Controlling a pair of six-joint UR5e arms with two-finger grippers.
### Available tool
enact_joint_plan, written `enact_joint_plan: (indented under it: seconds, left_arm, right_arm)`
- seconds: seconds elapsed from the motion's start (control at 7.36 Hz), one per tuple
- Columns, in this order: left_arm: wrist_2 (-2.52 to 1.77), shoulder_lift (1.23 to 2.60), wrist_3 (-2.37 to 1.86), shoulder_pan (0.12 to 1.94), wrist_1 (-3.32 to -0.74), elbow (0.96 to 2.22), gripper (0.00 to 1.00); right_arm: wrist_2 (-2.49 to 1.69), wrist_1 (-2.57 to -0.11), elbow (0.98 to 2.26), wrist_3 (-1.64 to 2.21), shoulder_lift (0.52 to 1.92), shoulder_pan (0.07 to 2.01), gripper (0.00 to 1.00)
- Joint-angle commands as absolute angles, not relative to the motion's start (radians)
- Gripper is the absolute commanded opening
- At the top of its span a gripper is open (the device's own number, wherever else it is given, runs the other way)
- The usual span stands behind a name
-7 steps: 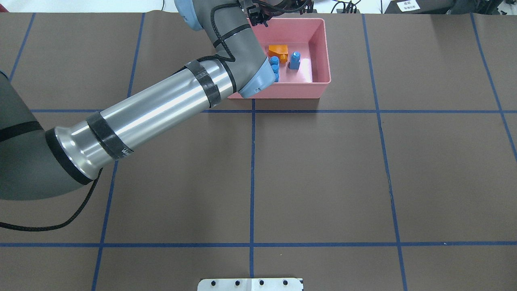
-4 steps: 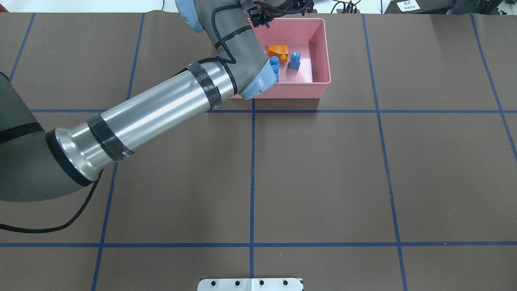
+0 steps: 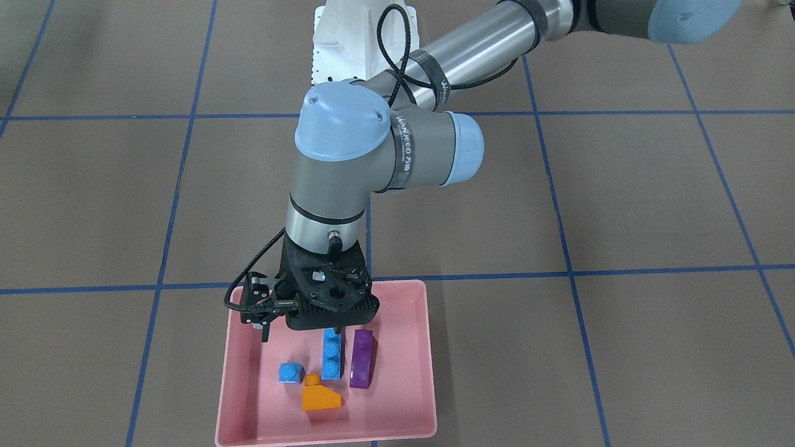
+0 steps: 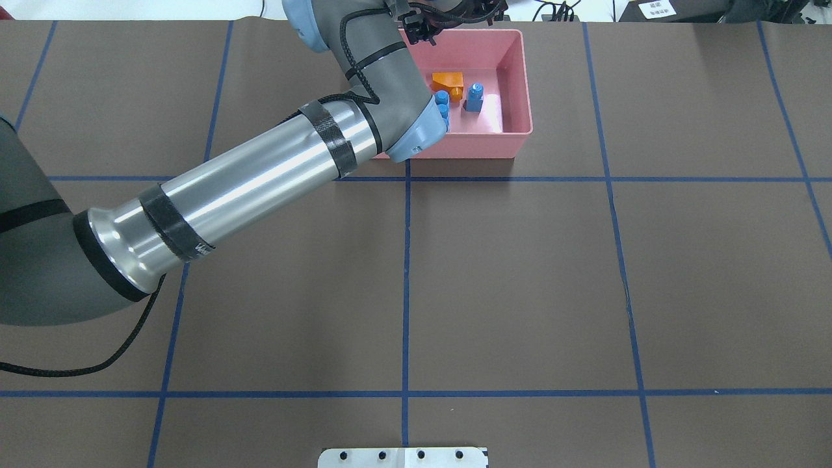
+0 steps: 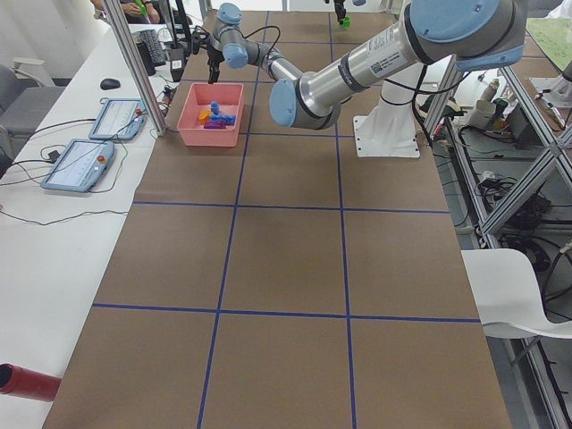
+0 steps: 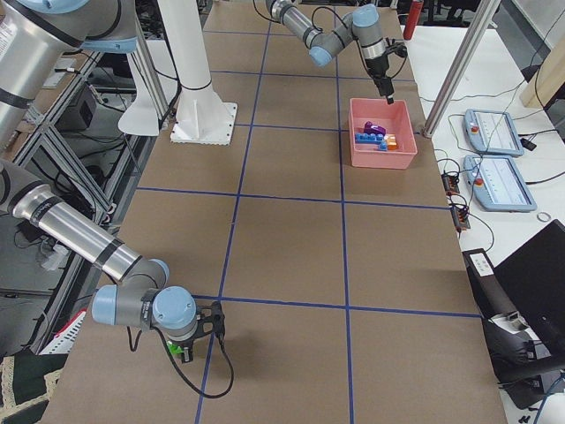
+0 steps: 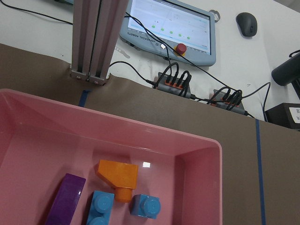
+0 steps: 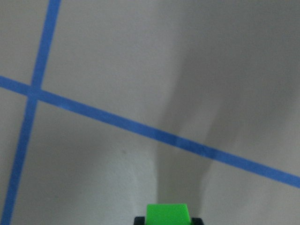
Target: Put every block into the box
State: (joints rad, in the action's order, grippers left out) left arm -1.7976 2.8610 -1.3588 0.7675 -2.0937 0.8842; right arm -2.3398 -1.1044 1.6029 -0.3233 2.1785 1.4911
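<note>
The pink box [image 3: 428,372] holds the orange sloped block [image 3: 320,398], the small blue block [image 3: 290,372], the long blue block [image 3: 332,354] and the long purple block [image 3: 361,359]. My left gripper [image 3: 337,325] hangs over the box's near end, above the blocks, holding nothing. Its fingers are out of the left wrist view, so it looks open. That view shows the box [image 7: 201,140] and the orange block [image 7: 119,176]. My right gripper [image 8: 168,220] is shut on the green block [image 8: 168,213], low over the table at the far right end [image 6: 181,349].
The white base plate [image 4: 403,457] sits at the table's near edge. An aluminium post [image 7: 96,37], a touch panel [image 7: 168,28] and cables stand just beyond the box. Blue tape lines cross the brown table [image 4: 520,286].
The left arm's wrist and elbow have shifted slightly over the box. The blocks in the box have not moved.
</note>
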Motion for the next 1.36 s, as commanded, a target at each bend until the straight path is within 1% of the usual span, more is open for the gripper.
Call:
enact_joint_plan:
  seconds: [0.0, 0.14, 0.27, 0.54, 0.68, 0.82, 0.95, 1.09, 1.22]
  left_arm:
    - [-1.824, 2.718, -1.348, 0.772, -2.065, 1.069, 1.0]
    - [-1.906, 2.621, -1.339, 0.788, -1.942, 1.241, 1.0]
    - [-1.916, 2.544, -1.297, 0.796, -1.808, 1.399, 1.0]
    - [-1.916, 2.365, -1.092, 0.799, -1.614, 1.651, 1.0]
    - [-1.916, 2.267, -1.013, 0.819, -1.586, 1.711, 1.0]
    - [-1.917, 2.152, -0.905, 0.84, -1.586, 1.756, 1.0]
    - [-1.922, 2.038, -0.829, 0.866, -1.595, 1.79, 1.0]
    - [-1.921, 1.966, -0.787, 0.885, -1.612, 1.79, 1.0]
    - [-1.921, 1.916, -0.732, 0.902, -1.618, 1.778, 1.0]
  right_arm:
    - [-2.341, -1.394, 1.835, -0.336, 2.151, 1.497, 0.0]
    - [-2.341, -1.514, 1.87, -0.337, 2.061, 1.532, 0.0]
    - [-2.341, -1.598, 1.873, -0.337, 1.964, 1.555, 0.0]
    - [-2.338, -1.759, 1.873, -0.318, 1.765, 1.566, 0.0]
    - [-2.335, -1.838, 1.856, -0.302, 1.647, 1.565, 0.0]
    - [-2.338, -1.87, 1.844, -0.197, 1.535, 1.565, 0.0]
    - [-2.341, -1.864, 1.83, -0.078, 1.458, 1.542, 0.0]
    - [-2.353, -1.864, 1.825, -0.002, 1.38, 1.516, 0.0]
    - [-2.356, -1.861, 1.812, 0.123, 1.292, 1.447, 0.0]
